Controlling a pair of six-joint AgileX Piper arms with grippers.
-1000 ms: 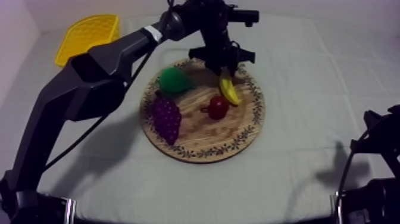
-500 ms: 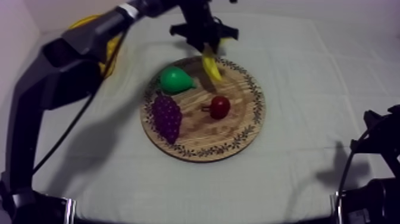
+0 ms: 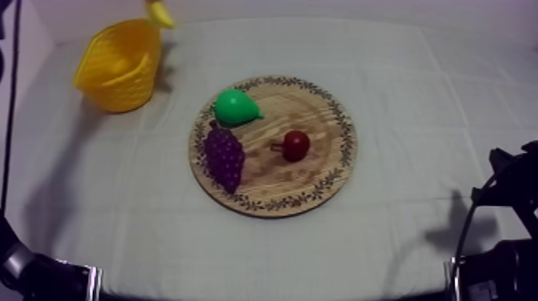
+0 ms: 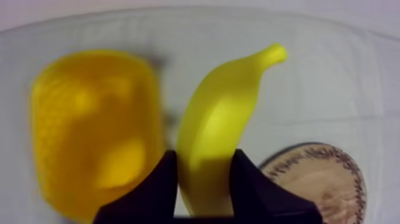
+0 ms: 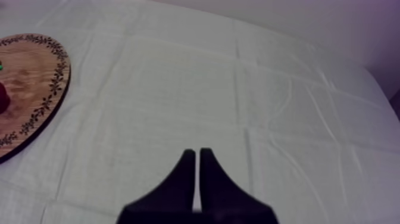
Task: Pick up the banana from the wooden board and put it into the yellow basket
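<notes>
- Yellow toy banana [image 4: 217, 125] was clamped in the left end effector [image 4: 205, 158], aloft just beside the yellow latticed basket [image 4: 89, 149].
- Right end effector [image 5: 197, 155] was closed on nothing above the grey-white desk [image 5: 268, 89].

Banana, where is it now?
Left wrist view: the banana is gripped in the left hand, between the yellow basket and the wooden board; top view: by the basket's far rim.
</notes>
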